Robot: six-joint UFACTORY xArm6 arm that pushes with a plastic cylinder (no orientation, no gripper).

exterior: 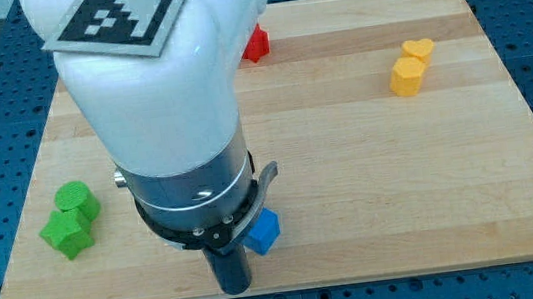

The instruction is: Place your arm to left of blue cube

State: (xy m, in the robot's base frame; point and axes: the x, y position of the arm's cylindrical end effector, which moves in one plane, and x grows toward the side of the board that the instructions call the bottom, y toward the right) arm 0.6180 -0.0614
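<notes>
My tip (234,288) — bare rod end, no jaws to open or close — sits at the board's (348,160) bottom edge. Blue cube (263,231) just to its upper right — small, bright blue, tilted, partly hidden by the arm.

Cube (263,232) just right of my tip (234,288), near board's bottom edge.

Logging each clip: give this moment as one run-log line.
task: arm left of blue cube | tip: just left of blue cube, near bottom edge | contact: cannot tell | other blocks: apart
</notes>
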